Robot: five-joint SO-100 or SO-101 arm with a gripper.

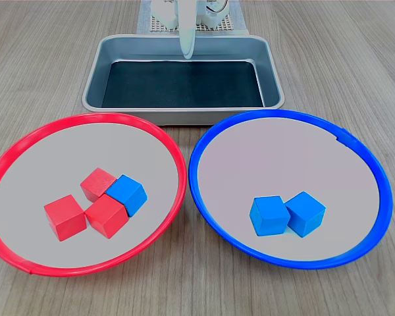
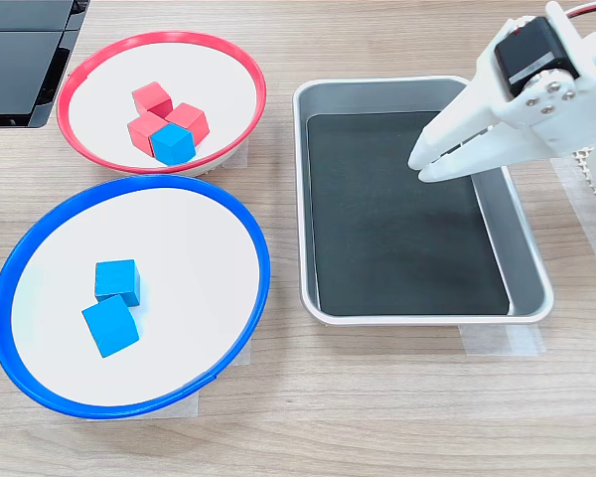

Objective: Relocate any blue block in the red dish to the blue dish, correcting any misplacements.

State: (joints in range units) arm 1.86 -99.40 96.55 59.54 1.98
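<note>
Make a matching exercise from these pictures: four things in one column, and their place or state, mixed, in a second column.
Things:
1. red dish
2. blue dish
3. metal tray
4. gripper

Place or state:
A. empty, dark bottom
B. holds two blue blocks only
C. shut, above the tray
D. holds three red blocks and one blue block

Pairs: 1-D, 2-B, 3-A, 4-C

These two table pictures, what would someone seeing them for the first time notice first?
Probably the two big round dishes side by side: the red dish holds three red cubes with one blue block pressed against them, while the blue dish holds two more blue cubes touching each other. Behind them in the first exterior view lies an empty metal tray, with the white gripper hanging over it, jaws together.
</note>
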